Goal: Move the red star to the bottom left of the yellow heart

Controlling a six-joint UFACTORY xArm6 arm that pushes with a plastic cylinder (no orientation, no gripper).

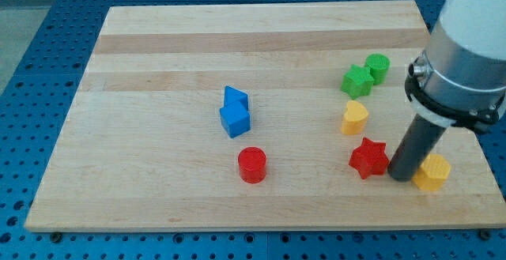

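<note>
The red star (369, 158) lies at the view's lower right of the wooden board. The yellow heart (354, 118) sits just above it, slightly to the left. My tip (401, 176) is the lower end of the dark rod and stands right beside the red star's right side, touching or nearly touching it. A yellow hexagon block (433, 172) lies just right of the tip.
A green star (356, 80) and a green cylinder (378, 67) sit above the yellow heart. Two blue blocks (235, 111) are packed together near the board's middle, with a red cylinder (252, 165) below them. The board's right edge (474, 165) is close to the tip.
</note>
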